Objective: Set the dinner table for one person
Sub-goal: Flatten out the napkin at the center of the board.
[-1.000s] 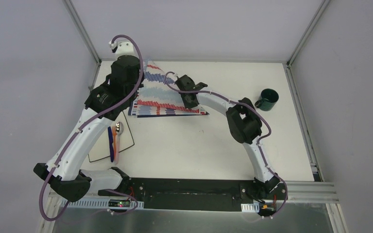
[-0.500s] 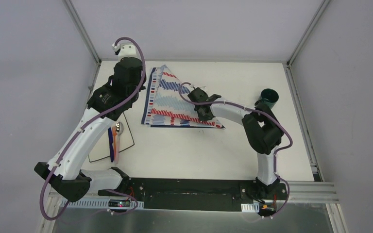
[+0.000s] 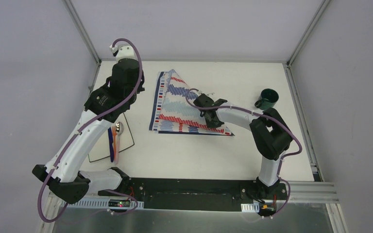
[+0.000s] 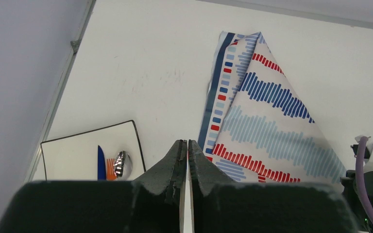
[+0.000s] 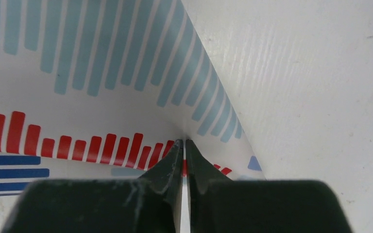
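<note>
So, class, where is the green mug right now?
In the top view the green mug stands on the dinner table near its right edge, apart from the striped cloth to its left.

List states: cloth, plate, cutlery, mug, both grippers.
Cloth: folded to a triangle, flat on table, one edge pinched.
Plate: flat, near left, carrying cutlery.
Spoon: lying on plate.
Blue utensil: lying on plate beside spoon.
Mug: upright, far right, untouched.
Left gripper: shut, empty, above table.
Right gripper: shut on cloth.
</note>
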`<state>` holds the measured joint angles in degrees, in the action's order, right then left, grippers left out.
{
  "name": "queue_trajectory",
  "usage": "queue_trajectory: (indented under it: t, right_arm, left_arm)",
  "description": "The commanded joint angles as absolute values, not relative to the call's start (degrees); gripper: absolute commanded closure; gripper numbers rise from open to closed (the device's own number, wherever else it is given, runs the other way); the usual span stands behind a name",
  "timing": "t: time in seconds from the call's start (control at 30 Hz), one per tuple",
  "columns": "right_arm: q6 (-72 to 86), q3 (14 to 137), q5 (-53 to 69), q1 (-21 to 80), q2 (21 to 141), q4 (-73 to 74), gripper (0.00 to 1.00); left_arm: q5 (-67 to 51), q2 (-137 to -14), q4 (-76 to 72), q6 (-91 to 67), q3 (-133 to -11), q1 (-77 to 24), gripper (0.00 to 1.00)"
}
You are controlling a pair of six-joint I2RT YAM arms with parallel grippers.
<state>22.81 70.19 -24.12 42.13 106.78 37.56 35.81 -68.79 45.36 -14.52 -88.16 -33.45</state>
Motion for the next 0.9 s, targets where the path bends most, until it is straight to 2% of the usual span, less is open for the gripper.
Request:
queue_trajectory:
  t: [0.0,0.2,0.33,0.57,0.87]
  right_arm:
    - [21.2,74.5,-26.6,43.4,105.2,44.6,0.89]
    - [15.2,91.2,-28.3,47.7,105.2,48.7,0.6]
    - [11.6,101.8,-23.1,48.9,110.4,50.2,0.46]
    - [8.8,115.1,-14.0,52.0,123.1,53.1,0.45]
    - [9.4,122.3,-9.3,55.9,131.6,52.6,0.43]
  left_arm:
    - [35.6,-69.1,46.2,-14.5,-90.3,-34.3,0.93]
    - [35.6,-69.5,47.3,-12.9,-95.3,-34.8,0.81]
    - [35.7,-69.5,48.6,-13.2,-96.5,-34.9,0.76]
    - [41.7,-68.0,50.1,-11.4,-99.2,-34.9,0.75]
    - [42.9,-67.3,50.2,-10.9,-98.5,-34.9,0.74]
